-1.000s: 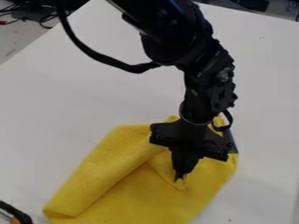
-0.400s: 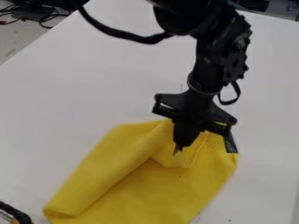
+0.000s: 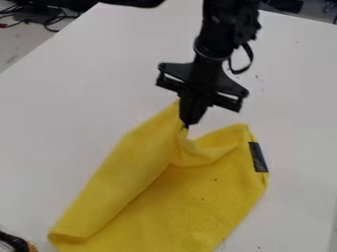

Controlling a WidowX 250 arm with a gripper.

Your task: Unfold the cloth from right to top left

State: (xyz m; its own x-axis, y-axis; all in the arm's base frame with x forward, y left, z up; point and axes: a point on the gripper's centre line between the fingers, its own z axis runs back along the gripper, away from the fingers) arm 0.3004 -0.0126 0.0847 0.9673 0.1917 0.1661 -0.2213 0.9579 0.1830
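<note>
Cloth point(image 3: 191, 202), yellow, lies partly folded, its top edge pinched up in the closed pincer point(image 3: 186, 124).

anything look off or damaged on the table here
Nothing looks spilled or torn. Small dark specks dot the yellow cloth and the white table, like crumbs or marks. A dark strip on the cloth's right edge stands out too, perhaps tape.

the black arm point(image 3: 222, 32) hangs from the top edge, jaws closed, pointing down.
</note>
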